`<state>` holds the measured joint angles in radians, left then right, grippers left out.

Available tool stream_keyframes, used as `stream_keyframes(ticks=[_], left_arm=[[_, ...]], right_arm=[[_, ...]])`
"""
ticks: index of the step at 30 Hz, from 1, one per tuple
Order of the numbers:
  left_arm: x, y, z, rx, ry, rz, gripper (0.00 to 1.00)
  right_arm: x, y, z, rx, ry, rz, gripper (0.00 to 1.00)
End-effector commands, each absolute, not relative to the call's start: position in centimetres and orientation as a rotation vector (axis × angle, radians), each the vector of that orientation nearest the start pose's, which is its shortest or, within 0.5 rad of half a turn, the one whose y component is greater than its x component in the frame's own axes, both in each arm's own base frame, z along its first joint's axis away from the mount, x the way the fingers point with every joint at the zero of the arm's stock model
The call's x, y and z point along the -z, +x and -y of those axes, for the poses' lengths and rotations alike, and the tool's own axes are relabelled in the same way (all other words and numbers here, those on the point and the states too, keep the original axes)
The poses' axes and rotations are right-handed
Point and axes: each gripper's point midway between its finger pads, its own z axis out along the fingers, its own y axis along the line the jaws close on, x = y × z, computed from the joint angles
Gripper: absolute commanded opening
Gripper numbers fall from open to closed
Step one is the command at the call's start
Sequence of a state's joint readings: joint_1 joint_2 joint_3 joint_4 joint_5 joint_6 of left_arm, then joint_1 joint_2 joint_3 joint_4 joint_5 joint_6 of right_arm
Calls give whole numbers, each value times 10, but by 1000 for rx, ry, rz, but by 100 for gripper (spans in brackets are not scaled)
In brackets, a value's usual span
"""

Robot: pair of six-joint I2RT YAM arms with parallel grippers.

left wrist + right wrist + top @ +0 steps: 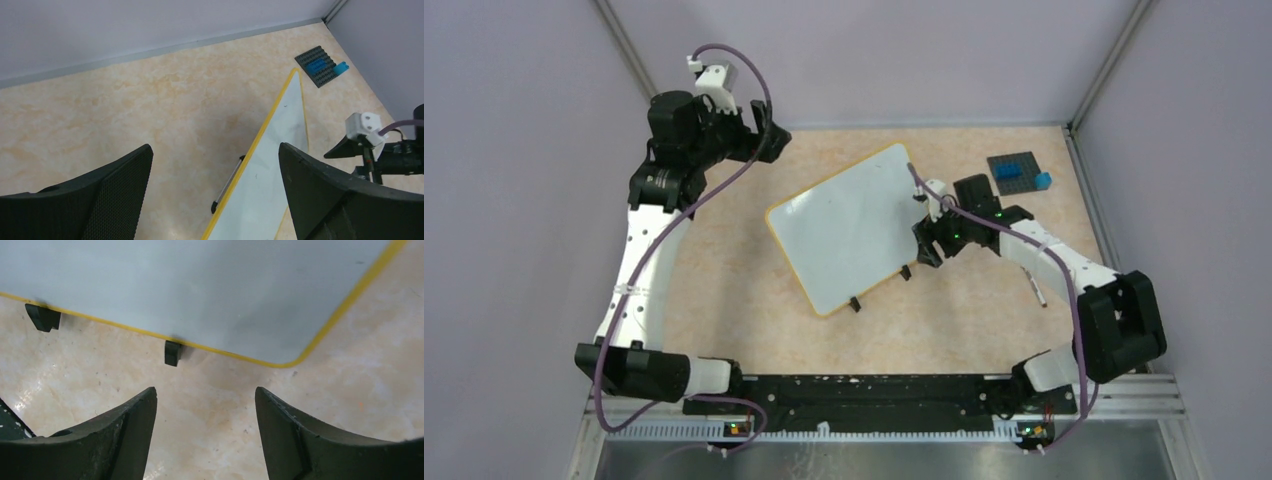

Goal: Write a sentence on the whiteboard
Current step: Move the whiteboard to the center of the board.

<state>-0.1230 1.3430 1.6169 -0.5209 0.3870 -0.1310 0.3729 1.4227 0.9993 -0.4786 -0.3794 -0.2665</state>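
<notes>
The left gripper (215, 147) hangs wide open and empty, well to the left of the whiteboard (849, 225). The board lies blank on the surface (724, 300), its long axis running near-left to far-right. The right gripper (205, 390), the nearer one, faces its near-right edge with jaws apart, holding nothing.

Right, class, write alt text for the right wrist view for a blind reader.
A blank whiteboard with a yellow rim rests on a beige table, two black clip feet on its edge. The right gripper hangs open and empty.
</notes>
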Motion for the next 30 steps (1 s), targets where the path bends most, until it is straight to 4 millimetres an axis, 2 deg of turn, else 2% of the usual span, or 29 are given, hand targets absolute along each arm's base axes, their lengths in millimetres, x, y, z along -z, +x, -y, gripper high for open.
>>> stream_keyframes(ticks=[1,4,8,15,18,23,28,30], left_arm=[[-415,382,109,606,174,-1749,99],[-413,382,99,638,137,-1754,99],[-411,382,95,637,119,-1740,99],[-407,382,97,657,113,-1739,99],[-406,383,97,655,110,-1738,99],[-401,387,98,665,100,-1747,99],[-400,389,98,672,98,-1747,99],[-401,390,98,671,99,-1744,99]], right_arm=[[-99,309,-194,-414,-977,-2247,67],[-84,304,-206,-417,-992,-2272,60],[-65,294,-220,-406,-1043,-2295,57],[-52,294,-233,-408,-1057,-2315,52],[-47,294,-234,-403,-1048,-2328,47],[-42,294,-231,-382,-1014,-2342,30],[-48,293,-223,-351,-953,-2341,0],[-51,292,-215,-312,-930,-2340,0]])
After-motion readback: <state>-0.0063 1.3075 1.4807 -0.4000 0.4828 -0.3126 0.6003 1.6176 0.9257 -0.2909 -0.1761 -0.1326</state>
